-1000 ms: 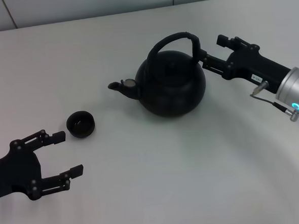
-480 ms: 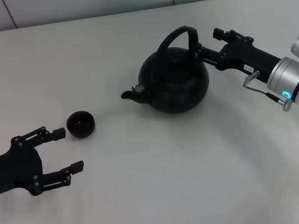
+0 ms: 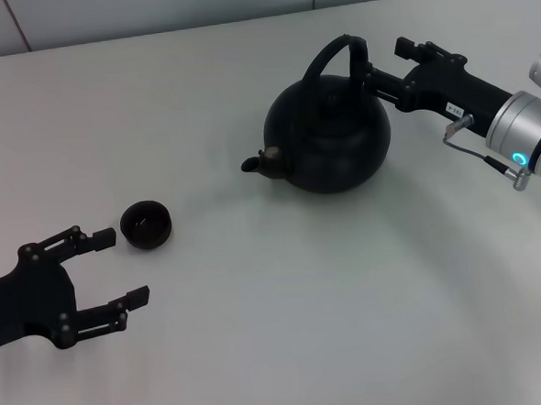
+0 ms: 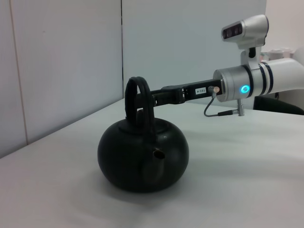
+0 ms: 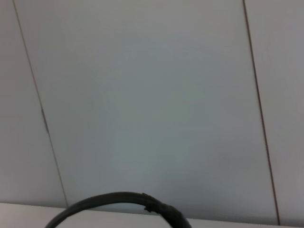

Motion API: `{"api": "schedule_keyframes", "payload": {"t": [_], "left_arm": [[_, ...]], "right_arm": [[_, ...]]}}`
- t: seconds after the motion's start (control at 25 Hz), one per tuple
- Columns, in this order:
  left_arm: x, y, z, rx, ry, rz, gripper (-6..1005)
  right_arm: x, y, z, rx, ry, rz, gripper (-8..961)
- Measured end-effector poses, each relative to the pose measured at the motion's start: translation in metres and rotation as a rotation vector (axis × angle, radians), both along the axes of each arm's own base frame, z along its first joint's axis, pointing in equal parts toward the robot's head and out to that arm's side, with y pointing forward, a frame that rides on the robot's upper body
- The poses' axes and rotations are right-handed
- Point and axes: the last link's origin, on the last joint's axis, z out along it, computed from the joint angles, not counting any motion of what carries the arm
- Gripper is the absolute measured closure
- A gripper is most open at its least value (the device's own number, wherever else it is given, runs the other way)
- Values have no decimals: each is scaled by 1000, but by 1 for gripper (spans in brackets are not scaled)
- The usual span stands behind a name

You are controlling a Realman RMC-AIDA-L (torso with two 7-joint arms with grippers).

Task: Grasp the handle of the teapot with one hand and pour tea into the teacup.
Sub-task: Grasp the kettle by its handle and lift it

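Observation:
The matte-black teapot (image 3: pixel 331 139) stands right of the table's centre, its spout (image 3: pixel 263 162) pointing front-left toward the teacup. My right gripper (image 3: pixel 365 72) reaches in from the right and is open at the arched handle (image 3: pixel 333 52) near its right end. The left wrist view shows the teapot (image 4: pixel 142 156) spout-on, with the right gripper (image 4: pixel 159 99) at the handle. Only a piece of the handle (image 5: pixel 118 198) shows in the right wrist view. The tiny black teacup (image 3: pixel 146 225) sits at the left. Just in front of it my left gripper (image 3: pixel 109 267) rests open and holds nothing.
The white table (image 3: pixel 286 302) runs to a pale panelled wall (image 3: pixel 149 13) at the back. My right arm's silver wrist (image 3: pixel 533 140) with a blue light hangs over the table's right side.
The right gripper has moved the teapot a little to the right and back, and the spout has swung round toward the front. The left gripper has barely shifted.

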Motion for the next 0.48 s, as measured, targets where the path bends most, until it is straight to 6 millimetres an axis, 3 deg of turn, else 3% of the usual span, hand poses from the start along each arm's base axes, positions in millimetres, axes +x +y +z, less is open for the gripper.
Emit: {"api": "schedule_keyframes", "payload": {"t": [0.48], "left_arm": [[1, 4, -1, 6, 3, 1, 159]], "right_arm": [[-7, 4, -3, -14, -8, 25, 201]]}}
